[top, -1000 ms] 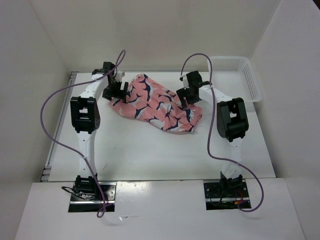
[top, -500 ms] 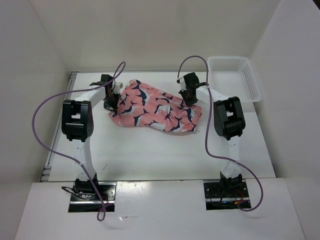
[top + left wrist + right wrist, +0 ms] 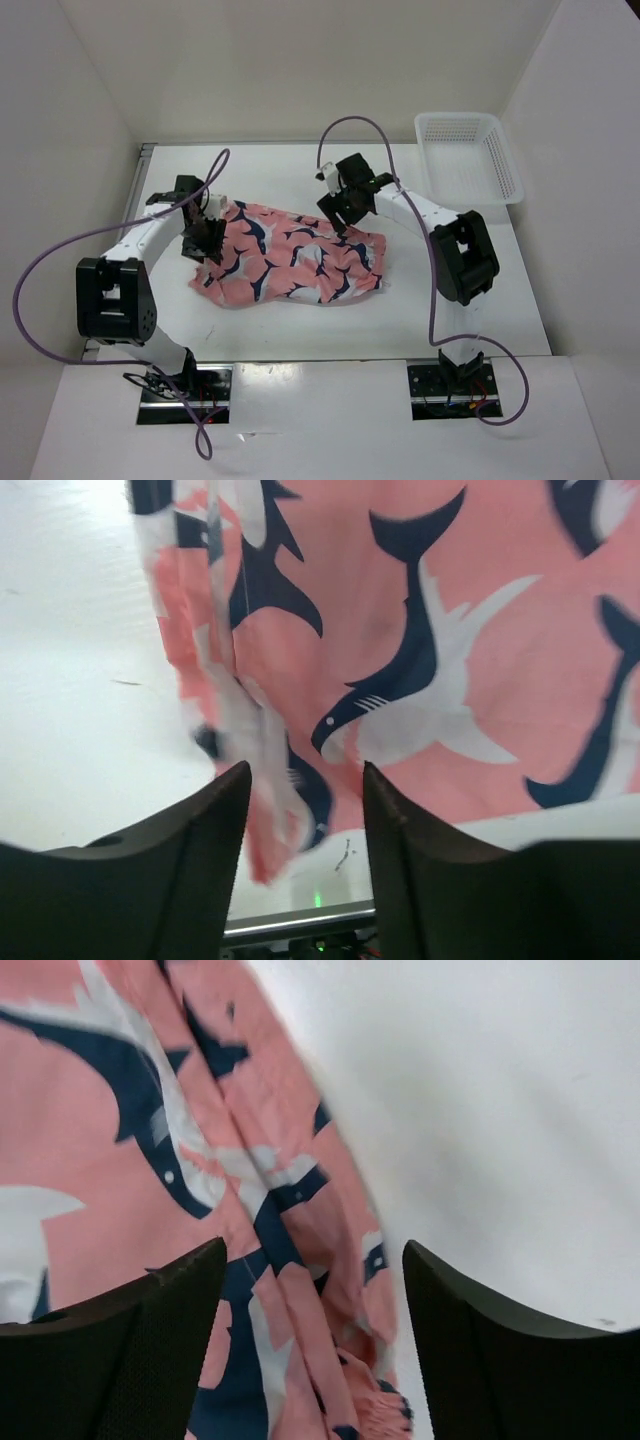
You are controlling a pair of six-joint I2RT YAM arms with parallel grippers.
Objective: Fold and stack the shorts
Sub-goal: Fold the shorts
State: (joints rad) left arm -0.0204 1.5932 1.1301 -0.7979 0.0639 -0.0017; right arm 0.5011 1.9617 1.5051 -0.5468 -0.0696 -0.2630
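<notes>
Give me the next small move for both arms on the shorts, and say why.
Probably lift both tools and open them wider, clear of the fabric edges beneath. The shorts lie spread out but rumpled and not yet folded. The left tool and the right tool are both open, each poised over an edge of the shorts.

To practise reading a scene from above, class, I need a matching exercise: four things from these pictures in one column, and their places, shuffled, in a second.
Things:
1. shorts
2. white mesh basket
3. left gripper
4. right gripper

Places:
A. far right corner of the table
B. at the shorts' left end
C. spread across the middle of the table
D. at the shorts' far edge, right of centre

Pairs: 1-C, 2-A, 3-B, 4-D
</notes>
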